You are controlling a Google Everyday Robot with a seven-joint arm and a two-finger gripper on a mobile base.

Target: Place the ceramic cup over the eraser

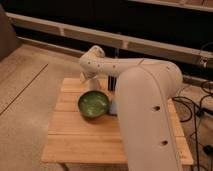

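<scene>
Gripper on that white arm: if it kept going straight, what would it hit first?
The gripper points down just behind the green bowl, so it would probably hit the white cup. Depth is unclear.

No readable text, label, brand or no. anywhere, incl. on the green bowl (93,104) and the bench (80,145). The gripper (87,78), just behind the green bowl, has no readable marks either.

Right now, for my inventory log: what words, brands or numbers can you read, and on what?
No readable text: none on the green bowl, the wooden table or the white arm; the dark bottle is mostly in view.
The gripper hangs over the table's far edge, behind the bowl.
</scene>
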